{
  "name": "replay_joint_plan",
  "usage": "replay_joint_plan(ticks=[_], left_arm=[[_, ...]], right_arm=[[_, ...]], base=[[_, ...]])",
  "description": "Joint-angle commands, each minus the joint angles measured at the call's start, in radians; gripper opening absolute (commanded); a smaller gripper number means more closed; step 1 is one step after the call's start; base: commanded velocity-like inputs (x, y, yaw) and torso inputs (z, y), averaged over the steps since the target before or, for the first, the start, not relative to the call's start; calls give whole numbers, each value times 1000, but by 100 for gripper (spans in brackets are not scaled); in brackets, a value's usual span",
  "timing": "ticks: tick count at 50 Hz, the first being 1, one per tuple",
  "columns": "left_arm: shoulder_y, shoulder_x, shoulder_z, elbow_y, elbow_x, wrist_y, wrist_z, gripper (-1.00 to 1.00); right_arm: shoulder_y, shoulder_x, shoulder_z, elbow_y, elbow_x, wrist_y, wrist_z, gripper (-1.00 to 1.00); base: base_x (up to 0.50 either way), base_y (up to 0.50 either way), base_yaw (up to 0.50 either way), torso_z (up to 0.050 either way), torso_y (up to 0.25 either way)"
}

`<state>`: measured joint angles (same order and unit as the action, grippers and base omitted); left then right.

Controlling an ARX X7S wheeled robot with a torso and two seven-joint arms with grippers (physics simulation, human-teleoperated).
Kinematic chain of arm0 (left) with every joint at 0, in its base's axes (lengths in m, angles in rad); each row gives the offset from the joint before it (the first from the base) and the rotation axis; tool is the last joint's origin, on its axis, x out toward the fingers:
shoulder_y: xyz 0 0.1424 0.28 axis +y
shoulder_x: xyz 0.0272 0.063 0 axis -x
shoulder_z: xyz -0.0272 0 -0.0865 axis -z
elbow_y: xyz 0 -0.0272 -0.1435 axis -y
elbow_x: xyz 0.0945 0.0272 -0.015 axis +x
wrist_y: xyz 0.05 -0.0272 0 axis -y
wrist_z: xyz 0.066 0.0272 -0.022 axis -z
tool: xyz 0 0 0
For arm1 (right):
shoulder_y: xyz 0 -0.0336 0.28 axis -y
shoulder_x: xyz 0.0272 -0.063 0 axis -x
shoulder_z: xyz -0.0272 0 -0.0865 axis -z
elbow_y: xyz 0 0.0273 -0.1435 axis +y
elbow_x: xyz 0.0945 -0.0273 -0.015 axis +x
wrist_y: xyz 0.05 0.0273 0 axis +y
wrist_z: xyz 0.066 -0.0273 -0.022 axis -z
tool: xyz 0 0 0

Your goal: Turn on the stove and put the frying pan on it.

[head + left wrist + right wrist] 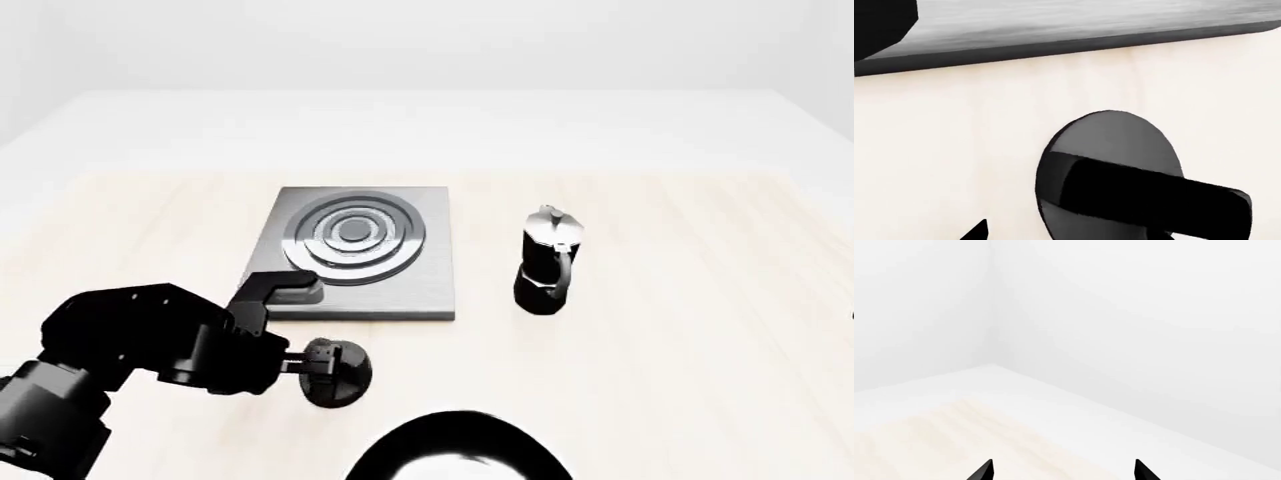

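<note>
The left pincer (310,366) sits at the knob (342,373) on the table (667,340), just before the stove (358,252); its grip cannot be judged. The right pincer (1063,471) shows spread tips, empty. The pan (454,450) lies nearest the robot, beside the knob.

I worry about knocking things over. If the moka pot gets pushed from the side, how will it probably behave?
The moka pot is tall on a small base, so a high push would probably tip it rather than slide it. Its body looks rigid and metallic, likely fairly heavy for its size. It stands apart from the stove, so nothing would stop a fall.
</note>
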<state>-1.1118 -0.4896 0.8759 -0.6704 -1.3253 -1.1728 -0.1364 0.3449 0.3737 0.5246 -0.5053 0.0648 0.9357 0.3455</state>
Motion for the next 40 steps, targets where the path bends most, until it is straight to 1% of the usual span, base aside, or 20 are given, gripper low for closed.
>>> replay_joint_plan(ticks=[1,17,21,22,33,40], left_arm=[[-22,31,-12,-30,19,38,7,100],[-57,76,-6,-82,42,70,11,100],[-69,97,-20,-142,51,103,-18,100],[-76,103,-15,-158,58,103,-9,100],[-97,125,-43,-258,63,148,-62,100],[-98,126,-46,-267,64,156,-70,100]], right_arm=[[-7,-1,5,-1,2,-5,0,100],[-20,-4,15,-5,7,-11,-1,100],[-23,-4,21,-7,9,-12,-2,100],[-24,-4,22,-6,9,-13,-1,100],[-21,-3,16,-14,11,-6,0,100],[-17,-1,11,-16,12,-2,1,100]], base=[[0,0,0,0,0],[0,0,0,0,0],[0,0,0,0,0],[0,0,0,0,0],[0,0,0,0,0],[0,0,0,0,0]])
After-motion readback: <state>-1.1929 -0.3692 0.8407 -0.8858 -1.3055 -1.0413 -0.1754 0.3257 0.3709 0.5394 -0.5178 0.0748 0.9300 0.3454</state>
